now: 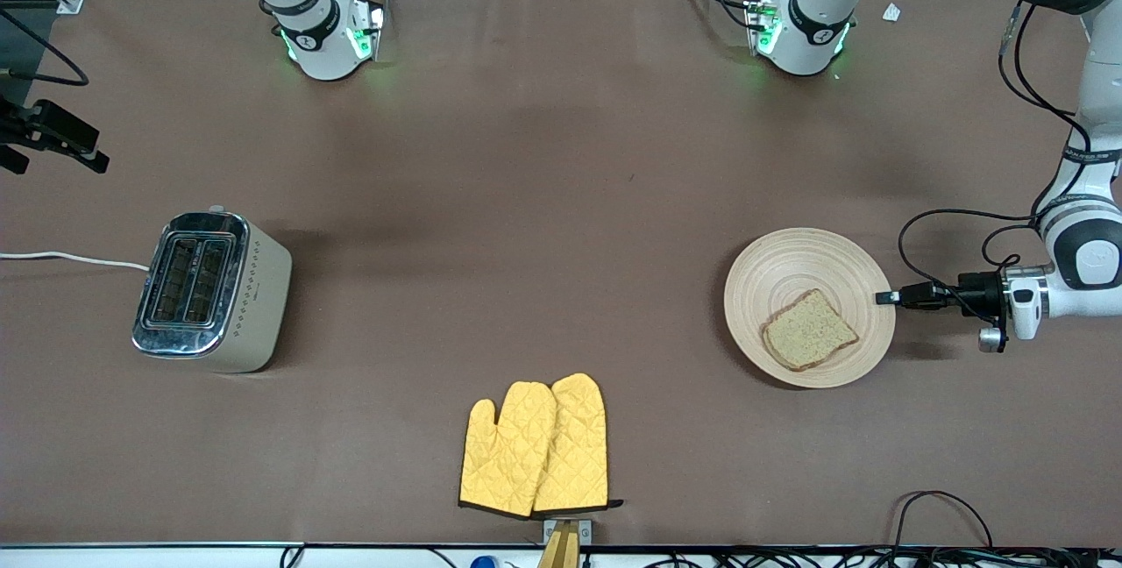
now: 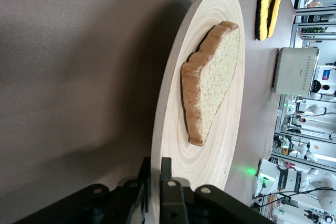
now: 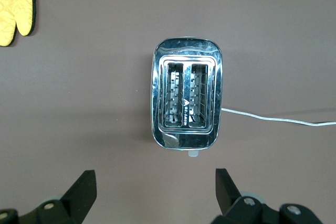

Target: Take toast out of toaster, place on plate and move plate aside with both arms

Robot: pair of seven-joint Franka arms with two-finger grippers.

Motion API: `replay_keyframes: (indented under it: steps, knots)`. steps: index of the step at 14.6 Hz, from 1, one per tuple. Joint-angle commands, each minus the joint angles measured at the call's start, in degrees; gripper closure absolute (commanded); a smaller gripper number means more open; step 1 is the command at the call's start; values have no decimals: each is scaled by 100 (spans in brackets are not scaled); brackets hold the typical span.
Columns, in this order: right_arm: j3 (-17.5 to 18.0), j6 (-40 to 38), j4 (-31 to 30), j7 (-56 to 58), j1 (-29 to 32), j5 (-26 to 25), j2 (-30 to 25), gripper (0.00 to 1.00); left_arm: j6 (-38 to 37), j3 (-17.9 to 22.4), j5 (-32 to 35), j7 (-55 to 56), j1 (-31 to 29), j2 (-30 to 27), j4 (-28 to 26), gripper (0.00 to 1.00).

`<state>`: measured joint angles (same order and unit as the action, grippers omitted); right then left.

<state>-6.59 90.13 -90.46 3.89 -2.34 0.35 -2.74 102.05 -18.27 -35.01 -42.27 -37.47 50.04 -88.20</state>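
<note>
The toast (image 1: 808,330) lies on the plate (image 1: 789,270), toward the left arm's end of the table. My left gripper (image 1: 887,296) is shut on the plate's rim at the side toward the left arm's end. In the left wrist view, its two fingers pinch the plate (image 2: 173,119) edge at the gripper (image 2: 156,174), with the toast (image 2: 210,77) further in. My right gripper (image 3: 156,190) is open and empty, high over the table beside the toaster (image 3: 187,95). In the front view it shows at the edge (image 1: 53,140).
The chrome toaster (image 1: 210,287) stands toward the right arm's end, both slots empty, its white cord (image 1: 70,259) running off the table. Two yellow oven mitts (image 1: 535,445) lie near the edge closest to the front camera.
</note>
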Motion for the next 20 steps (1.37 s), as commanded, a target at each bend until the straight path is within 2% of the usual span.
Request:
replay_keyframes:
  steps: [1,2,5,8,12,15,20]
  knots:
    - [35,5,-156,50,41,-106,-157,0,-142,-28,3,35,-33,15,242,47]
    - [35,5,-156,50,41,-97,-157,0,-125,-28,11,17,-24,-3,242,1]
    - [35,-4,-156,50,41,-97,-166,0,-72,16,308,122,134,-90,557,0]
    - [26,-4,-156,50,41,-97,-166,0,-89,-89,897,1051,231,-458,866,0]
    - [17,5,-165,41,41,-97,-166,0,-150,-379,2170,2404,608,-1731,858,0]
    - [17,-4,-165,41,41,-97,-166,0,-527,-590,2970,3388,959,-2479,858,0]
    - [17,22,-156,50,41,-97,-157,0,-1300,-941,3254,4744,1312,-3411,857,0]
